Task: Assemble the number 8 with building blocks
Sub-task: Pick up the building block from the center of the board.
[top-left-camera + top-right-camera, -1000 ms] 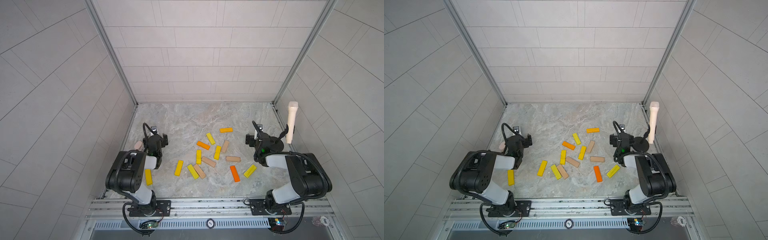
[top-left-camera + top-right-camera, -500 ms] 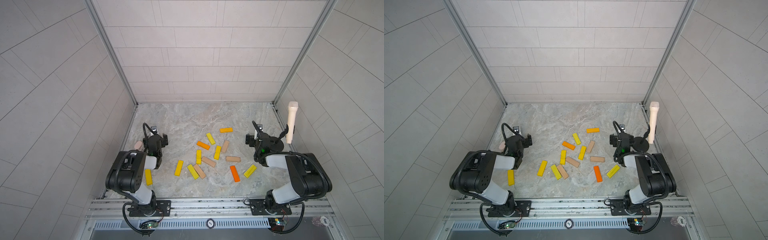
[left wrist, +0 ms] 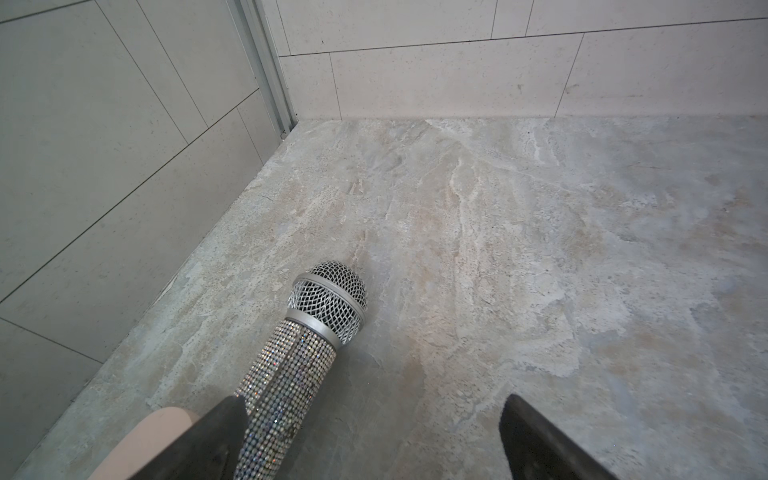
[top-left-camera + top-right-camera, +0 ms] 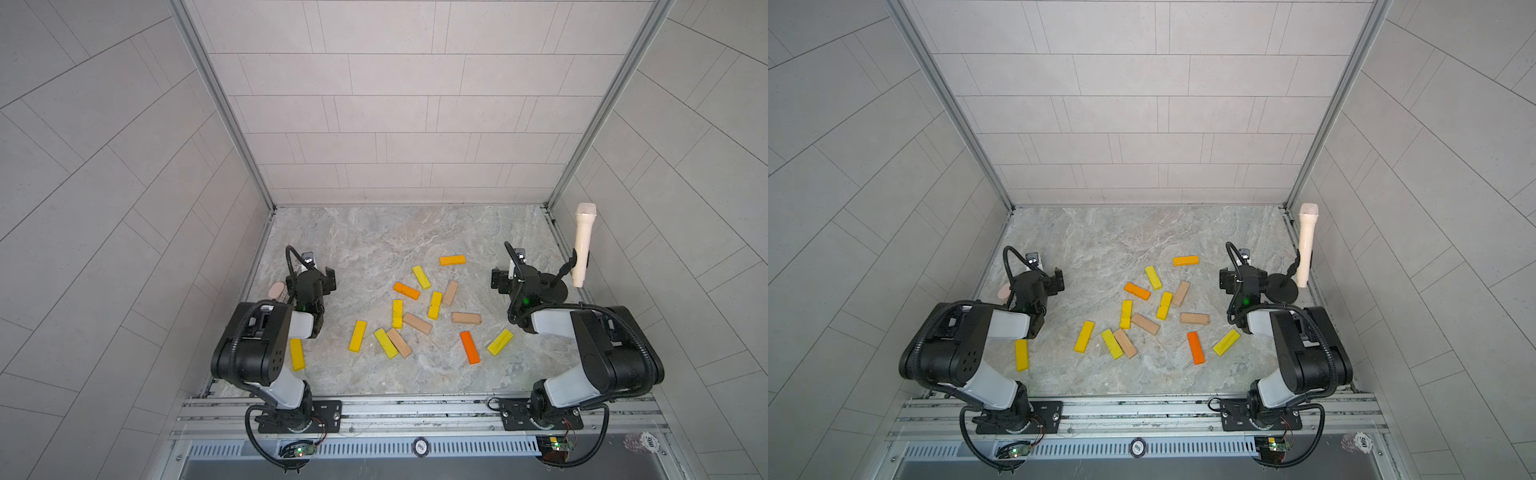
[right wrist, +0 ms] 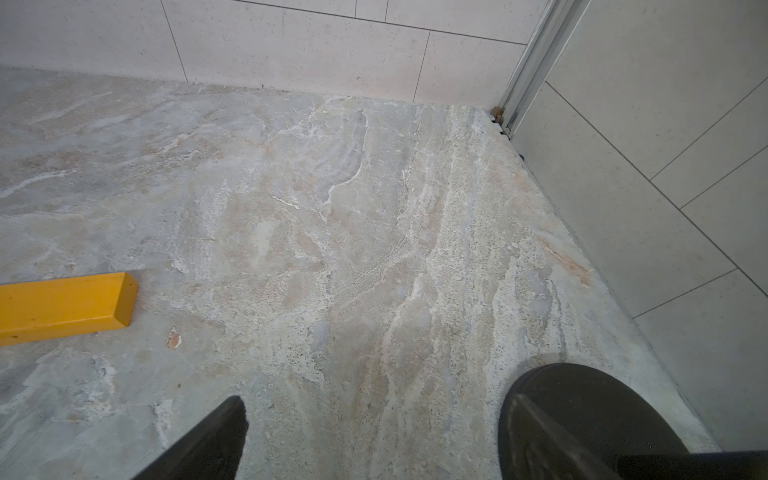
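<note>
Fourteen small flat rectangular wooden building blocks [image 4: 417, 323] lie scattered on the grey marbled table [image 4: 374, 232], from its centre toward 6 o'clock. They are yellow, orange and plain tan bars of like size, all lying flat at mixed angles, and they form no figure. An amber bar [image 4: 452, 260] sits at 12 o'clock of the scatter. A lone yellow bar [image 4: 297, 354] lies well apart at 8 o'clock of the table, just beside the left arm.

The glittery silver microphone [image 3: 299, 353] shows only in the left wrist view, its handle cut off by the picture's edge and by a dark finger. The small pink oval object [image 4: 276, 289] is half hidden behind the left arm in both top views. In the right wrist view only one end of the amber bar [image 5: 62, 305] is in frame, and one finger blends into the black round stand base [image 5: 582, 415] of the cream microphone [image 4: 582, 245].

The left gripper [image 3: 370, 436] has its jaws spread wide and grasps nothing; whether a finger touches the glittery handle cannot be told. The right gripper [image 5: 374, 440] is likewise spread wide and empty, at 3 o'clock of the table.

Against the frames a second earlier, nothing differs: blocks and arms sit in the same places.
</note>
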### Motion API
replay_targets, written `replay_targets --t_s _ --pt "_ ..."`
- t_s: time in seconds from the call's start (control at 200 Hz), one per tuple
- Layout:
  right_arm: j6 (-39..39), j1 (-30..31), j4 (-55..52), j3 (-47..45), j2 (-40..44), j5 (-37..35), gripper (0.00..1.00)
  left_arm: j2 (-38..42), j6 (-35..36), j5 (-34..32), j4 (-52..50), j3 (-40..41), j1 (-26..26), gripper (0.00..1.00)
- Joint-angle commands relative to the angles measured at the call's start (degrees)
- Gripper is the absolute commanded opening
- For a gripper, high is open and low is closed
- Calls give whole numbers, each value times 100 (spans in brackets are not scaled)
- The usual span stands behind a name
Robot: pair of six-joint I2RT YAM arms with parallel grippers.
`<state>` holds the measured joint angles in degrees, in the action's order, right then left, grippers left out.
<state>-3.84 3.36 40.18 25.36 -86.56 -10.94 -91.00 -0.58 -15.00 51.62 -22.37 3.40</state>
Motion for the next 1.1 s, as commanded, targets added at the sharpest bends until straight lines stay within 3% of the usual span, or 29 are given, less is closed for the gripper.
replay_targets --t_s 0.0,0.67,0.891,0.961,1.096 --pt "92 7 33 -8 -3 -49 99 7 -36 -2 110 -39 -11 100" --pt "109 24 94 -57 42 -72 99 122 -24 -171 119 0 37 100" --pt "201 238 -1318 435 728 -282 100 972 131 -570 -941 -232 247 100" --pt "68 398 -1927 653 1029 -674 99 1314 146 -768 -1329 -317 346 100" --pt "-313 601 -2748 931 1601 -767 100 1858 -378 -705 -2283 -644 472 100"
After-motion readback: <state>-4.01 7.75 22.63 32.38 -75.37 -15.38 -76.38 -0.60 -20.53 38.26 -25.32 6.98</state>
